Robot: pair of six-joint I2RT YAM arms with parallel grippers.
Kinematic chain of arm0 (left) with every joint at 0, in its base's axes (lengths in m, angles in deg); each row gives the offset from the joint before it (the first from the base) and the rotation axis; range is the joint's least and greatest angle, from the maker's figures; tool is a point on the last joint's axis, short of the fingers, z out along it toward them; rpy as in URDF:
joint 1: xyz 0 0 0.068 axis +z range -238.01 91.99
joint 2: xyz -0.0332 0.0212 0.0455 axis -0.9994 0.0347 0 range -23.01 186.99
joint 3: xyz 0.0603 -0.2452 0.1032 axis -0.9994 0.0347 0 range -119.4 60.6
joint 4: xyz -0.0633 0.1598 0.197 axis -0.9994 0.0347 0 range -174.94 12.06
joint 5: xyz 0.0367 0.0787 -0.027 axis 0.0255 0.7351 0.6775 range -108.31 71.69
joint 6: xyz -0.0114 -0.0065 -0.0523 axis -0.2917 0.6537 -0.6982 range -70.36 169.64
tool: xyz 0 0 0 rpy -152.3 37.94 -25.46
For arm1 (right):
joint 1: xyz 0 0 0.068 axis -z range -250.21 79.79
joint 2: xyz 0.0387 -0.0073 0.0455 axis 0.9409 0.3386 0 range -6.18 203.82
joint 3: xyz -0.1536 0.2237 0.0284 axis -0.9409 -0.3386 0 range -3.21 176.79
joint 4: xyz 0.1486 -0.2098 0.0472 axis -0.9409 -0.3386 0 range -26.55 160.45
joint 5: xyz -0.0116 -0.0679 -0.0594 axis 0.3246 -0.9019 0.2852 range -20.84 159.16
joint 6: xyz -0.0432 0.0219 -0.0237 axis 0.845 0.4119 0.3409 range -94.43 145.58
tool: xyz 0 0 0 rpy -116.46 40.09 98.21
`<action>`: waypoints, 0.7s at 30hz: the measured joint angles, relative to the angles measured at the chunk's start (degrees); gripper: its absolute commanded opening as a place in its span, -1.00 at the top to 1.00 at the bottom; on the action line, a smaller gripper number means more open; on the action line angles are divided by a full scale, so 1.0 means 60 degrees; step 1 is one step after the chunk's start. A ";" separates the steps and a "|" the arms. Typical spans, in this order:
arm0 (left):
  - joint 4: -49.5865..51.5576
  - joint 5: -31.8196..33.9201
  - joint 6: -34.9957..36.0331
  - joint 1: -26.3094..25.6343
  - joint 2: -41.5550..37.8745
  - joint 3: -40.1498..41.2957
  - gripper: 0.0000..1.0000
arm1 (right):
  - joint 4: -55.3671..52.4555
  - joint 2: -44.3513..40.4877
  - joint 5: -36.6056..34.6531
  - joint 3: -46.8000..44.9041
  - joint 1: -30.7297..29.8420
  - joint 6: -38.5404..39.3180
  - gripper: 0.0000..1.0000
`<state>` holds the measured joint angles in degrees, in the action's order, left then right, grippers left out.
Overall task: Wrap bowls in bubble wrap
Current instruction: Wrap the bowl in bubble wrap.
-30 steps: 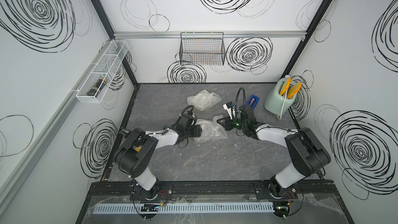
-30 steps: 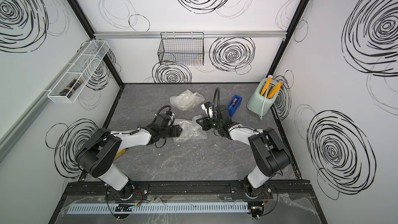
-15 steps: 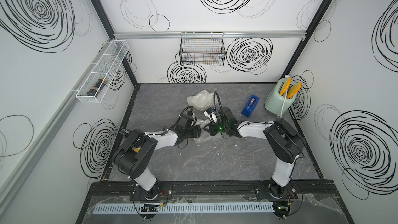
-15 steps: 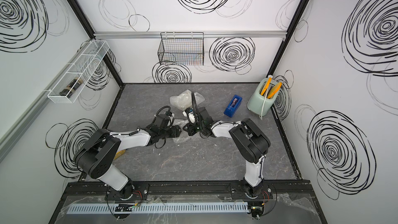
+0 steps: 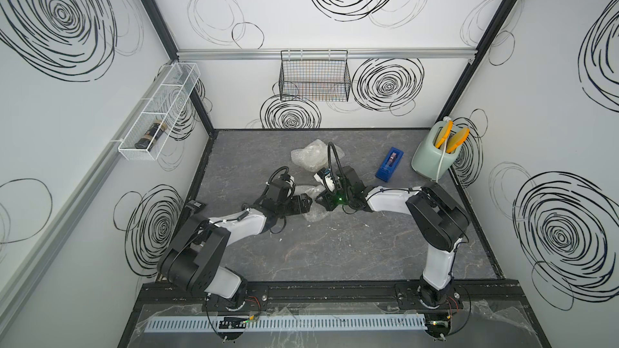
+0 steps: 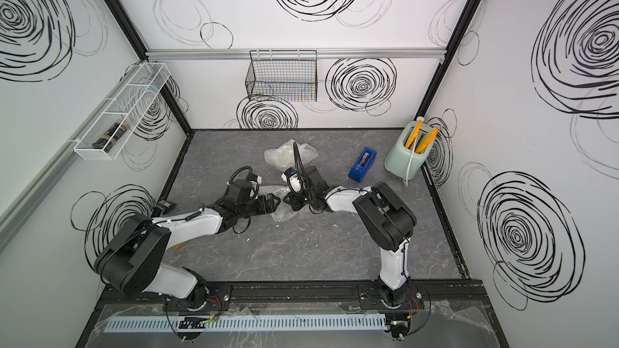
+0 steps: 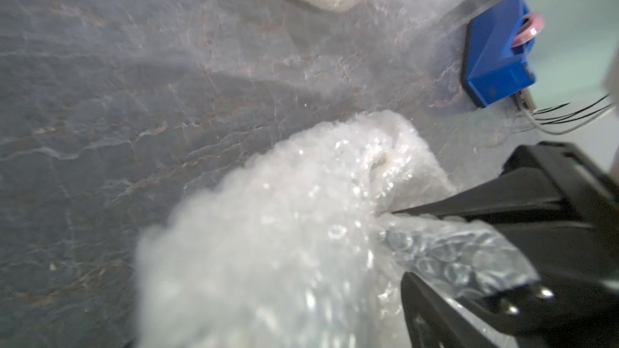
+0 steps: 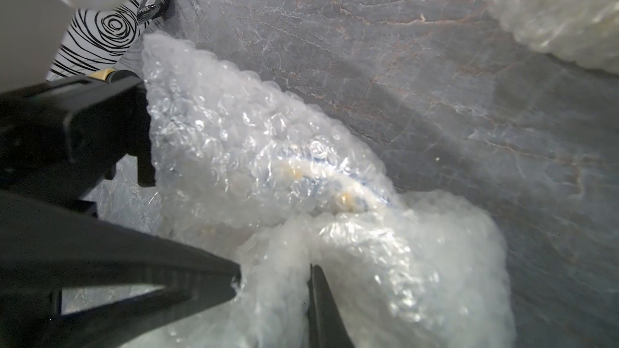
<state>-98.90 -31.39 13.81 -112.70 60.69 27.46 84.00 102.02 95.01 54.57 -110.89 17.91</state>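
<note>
One sheet of bubble wrap (image 5: 315, 215) is bunched around a bowl (image 8: 335, 179) at mid-table. The bowl's pale rim, with blue and yellowish marks, shows through the film. My right gripper (image 8: 273, 274) is shut on a gathered fold of that wrap, seen in both top views (image 6: 286, 201). My left gripper (image 5: 306, 204) faces it from the left, open, its fingers (image 8: 144, 162) standing along the wrap's edge. Its own fingertips are seen against the wrap in the left wrist view. A second bubble wrap bundle (image 5: 310, 159) with a yellowish shape inside lies behind.
A blue tape dispenser (image 5: 388, 164) sits right of the grippers. A pale green holder with orange tools (image 5: 435, 152) stands at the back right corner. A black wire basket (image 5: 315, 76) hangs on the back wall and a white wire shelf (image 5: 157, 112) on the left wall.
My right gripper has swept left across the table with the wrap, ending close to the left gripper. The left gripper's jaws have spread wider; its arm has barely moved.
</note>
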 measured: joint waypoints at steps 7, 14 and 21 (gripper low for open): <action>-0.0940 -0.0914 -0.0499 0.0098 -0.0484 0.0295 -0.93 | -0.0036 0.0007 -0.0142 0.0000 -0.0095 0.0142 0.61; -0.1326 -0.1242 -0.0561 0.0106 0.0171 0.0186 -0.95 | -0.0117 0.0007 -0.0270 0.0007 -0.0178 0.0299 0.53; -0.1118 -0.1013 -0.0412 0.0106 0.0769 0.0149 -0.66 | -0.0240 0.0004 -0.0412 0.0007 -0.0204 0.0463 0.44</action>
<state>-105.61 -37.47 11.34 -112.07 65.30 28.35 82.55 102.04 92.54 54.62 -112.12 20.69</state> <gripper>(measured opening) 0.857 0.265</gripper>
